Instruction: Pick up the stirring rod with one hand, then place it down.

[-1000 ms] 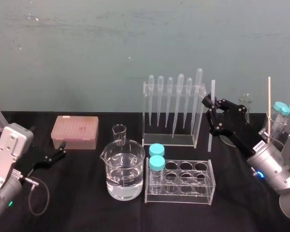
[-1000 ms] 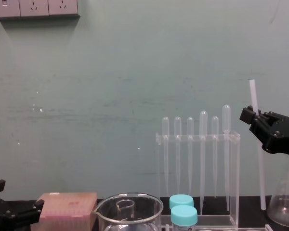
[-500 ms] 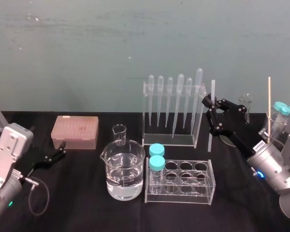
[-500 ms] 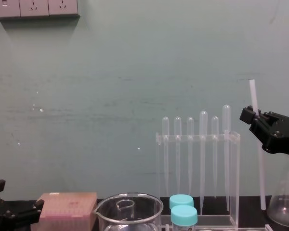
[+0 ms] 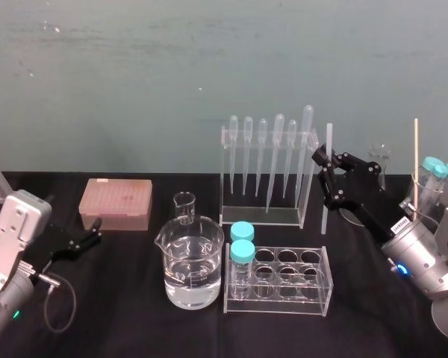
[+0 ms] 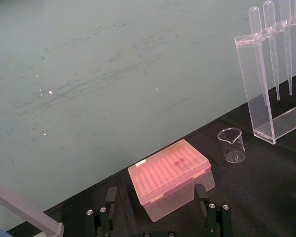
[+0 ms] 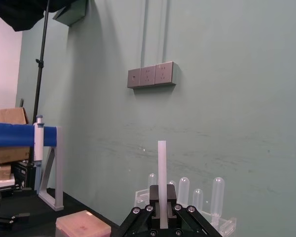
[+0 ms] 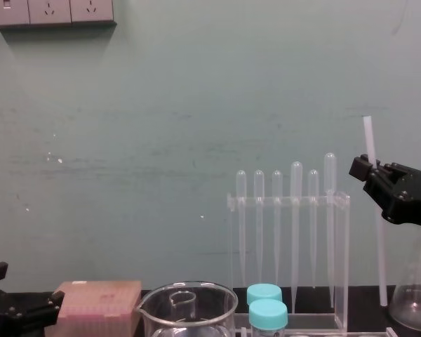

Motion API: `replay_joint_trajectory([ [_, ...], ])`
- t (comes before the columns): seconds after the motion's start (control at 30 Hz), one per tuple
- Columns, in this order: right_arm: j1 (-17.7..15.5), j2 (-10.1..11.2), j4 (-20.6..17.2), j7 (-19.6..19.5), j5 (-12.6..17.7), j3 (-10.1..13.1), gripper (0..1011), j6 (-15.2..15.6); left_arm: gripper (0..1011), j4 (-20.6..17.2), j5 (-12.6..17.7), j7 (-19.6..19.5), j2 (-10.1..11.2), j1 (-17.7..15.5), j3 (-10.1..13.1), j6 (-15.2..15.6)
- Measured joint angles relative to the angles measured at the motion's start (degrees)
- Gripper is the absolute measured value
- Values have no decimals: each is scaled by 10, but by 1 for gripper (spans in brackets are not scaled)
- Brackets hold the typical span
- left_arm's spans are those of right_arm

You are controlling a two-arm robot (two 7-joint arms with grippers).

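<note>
So the right hand is pinching the stirring rod in its upper half, a bit right of centre in the head view, with the fingers pressed onto it from both sides. The rod stands pretty much upright, just beside the right end of the clear pipette rack. Its top pokes up past most of the bulbs of the pipettes hanging there. In the chest view the rod leans a touch, top toward the left, and the hand grips it up high at the right edge of the frame. The lower end sits down near the black counter, but I honestly can't tell if it's touching. The right wrist view has the rod sticking straight up out of the clamped fingers at bottom centre. The left hand is parked low at the left side of the head view, spread open and pointing toward the pink tip box. In the left wrist view its two fingers sit well apart along the bottom edge with the box just beyond them. Mid-frame in the head view there's a big beaker partly full of clear liquid and a small beaker right behind it. To the right of those is a test tube rack with two blue-capped tubes at its left end.
</note>
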Motion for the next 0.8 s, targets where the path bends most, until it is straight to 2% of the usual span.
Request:
replay_joint_trajectory([
  [0.8, 0, 0, 0, 0, 0, 0, 72, 0, 1000, 0, 0, 0, 0, 0, 0, 0],
])
